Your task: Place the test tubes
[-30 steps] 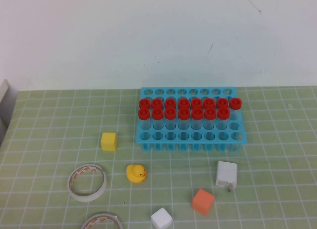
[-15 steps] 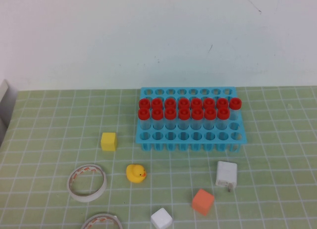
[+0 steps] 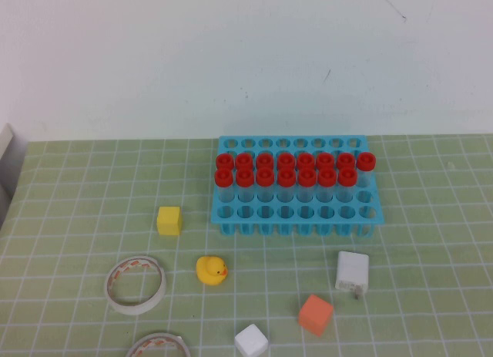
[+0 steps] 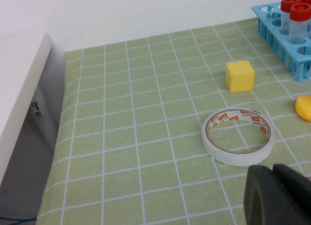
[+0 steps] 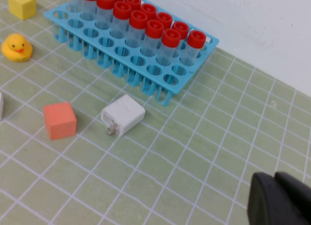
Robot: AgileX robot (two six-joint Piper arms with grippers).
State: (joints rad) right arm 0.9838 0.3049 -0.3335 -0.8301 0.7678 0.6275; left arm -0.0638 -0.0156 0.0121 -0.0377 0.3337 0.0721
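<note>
Nearest the robot, both arms sit low and back, out of the high view. The left gripper (image 4: 277,193) hangs above the green mat (image 3: 77,203) just short of a tape roll (image 3: 135,284), jaws pressed together and holding nothing. The right gripper (image 5: 277,198) is likewise closed and empty, well apart from the rack.

Clutter lies between the arms and the goal: a second tape roll (image 3: 158,344), a white cube (image 3: 251,341), an orange cube (image 3: 316,314), then a white charger (image 3: 352,271) and a rubber duck (image 3: 211,270), with a yellow cube (image 3: 169,220) further on. A low reach forward could plough through these, and the charger, near the rack's front right corner, would likely be shoved into it.

Beyond stands the blue rack (image 3: 293,213), its red-capped test tubes (image 3: 286,176) filling two middle rows, front and rear rows empty. No loose tube shows anywhere. The end tube (image 3: 366,163) may sit slightly askew, though that is hard to judge from here.

The main hazard is an arm coming over the packed caps: a closed jaw clipping one could tip a tube or drag the light rack.
</note>
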